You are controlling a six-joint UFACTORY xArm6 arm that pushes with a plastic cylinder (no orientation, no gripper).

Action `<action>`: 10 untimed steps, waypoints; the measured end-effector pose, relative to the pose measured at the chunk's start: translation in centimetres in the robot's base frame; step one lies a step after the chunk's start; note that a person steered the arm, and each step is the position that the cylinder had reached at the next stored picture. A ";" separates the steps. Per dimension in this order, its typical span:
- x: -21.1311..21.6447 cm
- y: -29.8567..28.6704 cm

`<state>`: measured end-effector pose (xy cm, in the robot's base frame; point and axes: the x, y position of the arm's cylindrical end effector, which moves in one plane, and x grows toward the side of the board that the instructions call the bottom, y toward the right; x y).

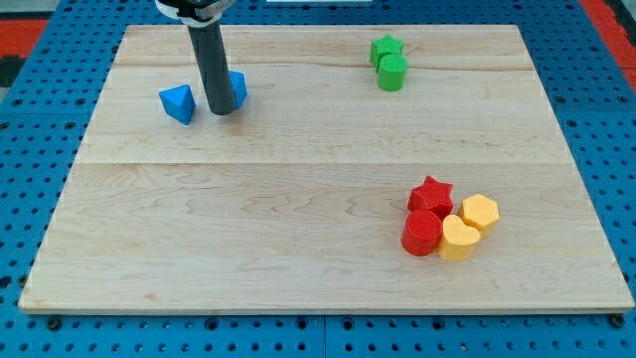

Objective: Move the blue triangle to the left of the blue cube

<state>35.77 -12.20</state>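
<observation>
Currently, near the table's top-left corner, my tip (pixel 224 111) (no claw fitted) is sitting between blue triangle (pixel 179 102) and blue cube (pixel 238 88), so I'm favouring gentle nudges only.

Two blue blocks (pixel 179 102), two green (pixel 392 72), two red (pixel 422 232), two yellow (pixel 479 213): eight in all.

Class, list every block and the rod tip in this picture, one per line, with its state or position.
blue triangle: left of my tip, apart.
blue cube: partly hidden behind the rod.
my tip: between the blue blocks.
green blocks: touching pair.
red blocks and yellow blocks: one cluster.
</observation>
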 end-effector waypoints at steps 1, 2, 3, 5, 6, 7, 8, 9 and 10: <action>-0.9 0.1; -4.0 0.2; -5.8 1.9; 6.2 -8.6; 4.0 -11.2; 3.5 -8.1; -0.1 -6.3; -1.1 -3.4; -3.4 -3.3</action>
<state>32.41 -15.50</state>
